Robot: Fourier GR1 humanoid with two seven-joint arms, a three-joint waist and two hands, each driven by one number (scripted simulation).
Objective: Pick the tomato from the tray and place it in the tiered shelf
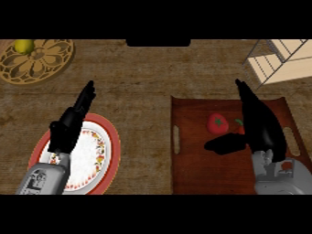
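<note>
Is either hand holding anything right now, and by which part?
Nothing is held. The right hand hangs open over the tray beside the tomato; the left hand is open above the plate.

Two grey forearms come in from the lower edge of the head view. The left hand (pixel 69 125) sits at the left, fingers straight and pointing up and slightly right, empty, its forearm slanting up from the lower-left. The right hand (pixel 258 119) reaches up at the right, fingers straight and held together, the thumb sticking out to the left. Neither hand is curled round anything, and the two are well apart.
</note>
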